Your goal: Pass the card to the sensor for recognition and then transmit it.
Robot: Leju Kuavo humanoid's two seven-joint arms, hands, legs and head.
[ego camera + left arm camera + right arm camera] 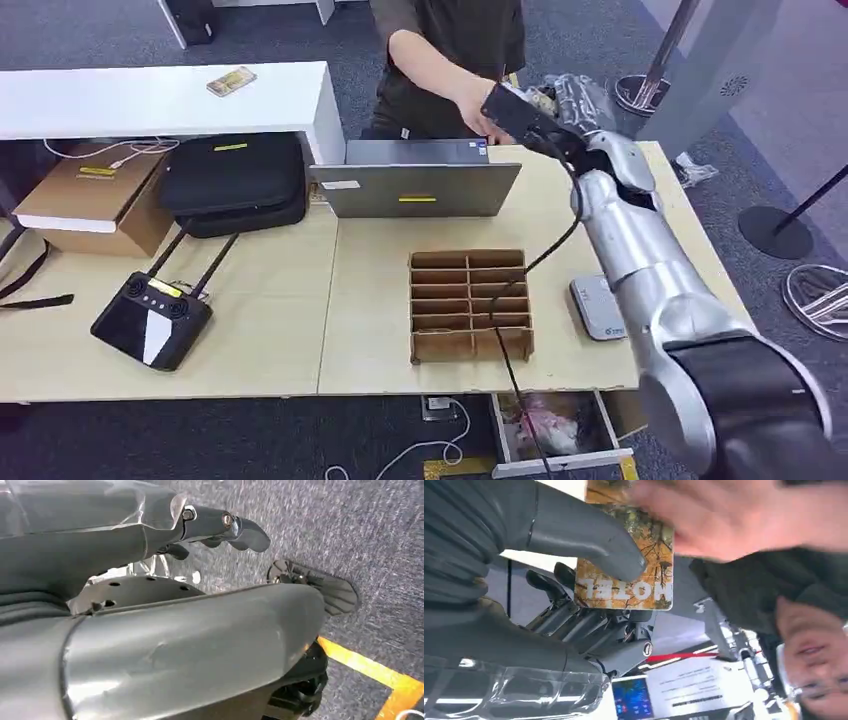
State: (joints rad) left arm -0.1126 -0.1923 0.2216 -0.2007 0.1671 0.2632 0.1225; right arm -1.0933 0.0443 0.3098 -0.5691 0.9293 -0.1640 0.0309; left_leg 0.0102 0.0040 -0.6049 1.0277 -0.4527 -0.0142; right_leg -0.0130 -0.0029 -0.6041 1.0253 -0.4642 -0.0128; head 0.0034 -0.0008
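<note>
Fingers (574, 615) and the thick grey thumb of the right hand (589, 580) are clamped on an orange-and-yellow plastic card printed with the word HOTEL (631, 575), the thumb pressing on its printed face and the darker fingers behind it. A person's hand (729, 520) has hold of the card's other end, so the card is touched by both at once, up in the air. From the head view the right hand (560, 105) reaches out past the far edge of the pale wooden counter (300, 330), meeting the person's hand (478, 108) just behind a grey laptop (420, 180). The person wears a dark top.

On the counter, a brown cardboard divider box with two columns of slots (470, 305) sits near the front edge, and a small grey flat sensor pad (597, 308) lies just beside it on the right, partly hidden by the silver forearm. To the left lie a black controller with two antennas (152, 318), a black soft case (235, 180) and a brown cardboard box (90, 195).

The left hand (220, 530) hangs over grey carpet with its dark fingers mostly extended, holding nothing.
</note>
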